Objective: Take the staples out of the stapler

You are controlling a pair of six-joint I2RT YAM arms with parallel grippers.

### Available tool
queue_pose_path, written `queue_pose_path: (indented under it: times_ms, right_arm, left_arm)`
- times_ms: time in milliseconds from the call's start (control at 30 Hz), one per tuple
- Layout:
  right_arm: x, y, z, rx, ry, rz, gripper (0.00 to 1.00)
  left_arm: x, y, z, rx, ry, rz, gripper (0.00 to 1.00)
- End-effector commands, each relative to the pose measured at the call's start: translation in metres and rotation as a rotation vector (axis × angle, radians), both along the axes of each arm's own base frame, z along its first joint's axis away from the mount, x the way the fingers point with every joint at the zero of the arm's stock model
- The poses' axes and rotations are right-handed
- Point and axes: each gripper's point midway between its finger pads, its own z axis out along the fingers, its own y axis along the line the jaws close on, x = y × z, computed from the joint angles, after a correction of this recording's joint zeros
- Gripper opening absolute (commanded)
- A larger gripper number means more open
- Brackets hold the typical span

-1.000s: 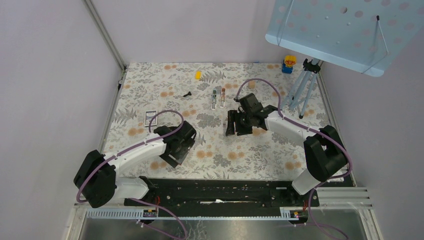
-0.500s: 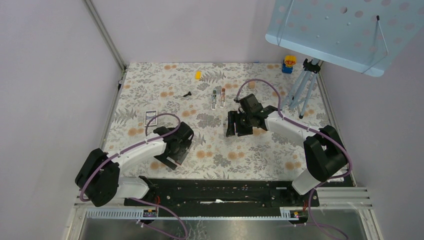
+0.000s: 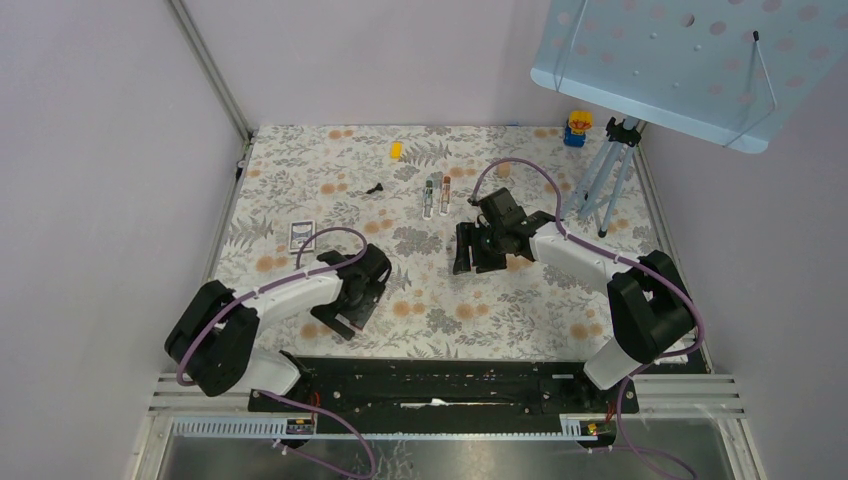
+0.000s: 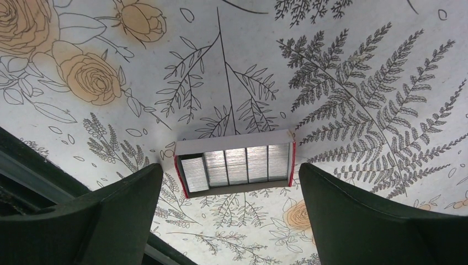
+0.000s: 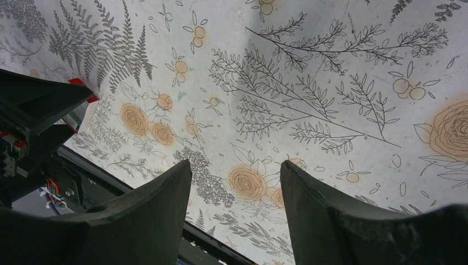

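Silver staple strips [image 4: 234,165] lie in rows in a small white box with red ends [image 4: 182,175] on the floral tablecloth. My left gripper [image 4: 230,164] hangs open just above and in front of it, one finger at each side, touching nothing. From above, the left gripper [image 3: 340,305] sits near the table's front left and covers the box. My right gripper [image 3: 475,250] is at mid-table, open, with only cloth between its fingers [image 5: 236,162]. Two slim light pieces [image 3: 436,195] lie side by side behind it; whether they are the stapler is too small to tell.
A white card [image 3: 300,235] lies left of centre. A small black part [image 3: 375,188] and a yellow block [image 3: 396,150] lie further back. A toy figure [image 3: 577,127] and a tripod [image 3: 605,185] under a blue perforated panel [image 3: 670,60] stand back right. The black rail [image 3: 440,380] runs along the near edge.
The left arm's lower links have swung right and forward, and its gripper has shifted slightly toward the near left. The right arm has not moved.
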Motion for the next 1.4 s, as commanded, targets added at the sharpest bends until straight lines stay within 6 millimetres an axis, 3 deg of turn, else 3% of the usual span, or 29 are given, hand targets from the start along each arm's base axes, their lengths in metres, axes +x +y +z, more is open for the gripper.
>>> queue_pose_path:
  times_ms: [0, 267, 667, 900, 1167, 1367]
  right_arm:
    - [0.000, -0.005, 0.004, -0.015, -0.025, 0.002, 0.67]
    - [0.001, -0.008, 0.004, -0.033, -0.031, 0.004, 0.67]
    - [-0.001, -0.013, 0.004, -0.049, -0.033, -0.003, 0.68]
    - [0.000, -0.015, 0.007, -0.056, -0.045, -0.009, 0.67]
    - [0.008, -0.022, 0.038, -0.010, -0.142, -0.077, 0.68]
    - [0.015, -0.039, 0.058, 0.007, -0.196, -0.144, 0.68]
  left_arm:
    - [0.009, -0.004, 0.003, -0.006, -0.018, 0.002, 0.99]
    - [0.005, 0.001, -0.004, 0.024, 0.009, -0.008, 0.98]
    - [0.005, 0.002, -0.010, 0.046, 0.026, -0.020, 0.81]
    - [0.014, -0.003, -0.009, 0.048, 0.013, -0.053, 0.78]
    - [0.039, -0.015, -0.004, 0.096, -0.004, -0.196, 0.77]
    - [0.057, -0.031, -0.004, 0.106, -0.020, -0.323, 0.77]
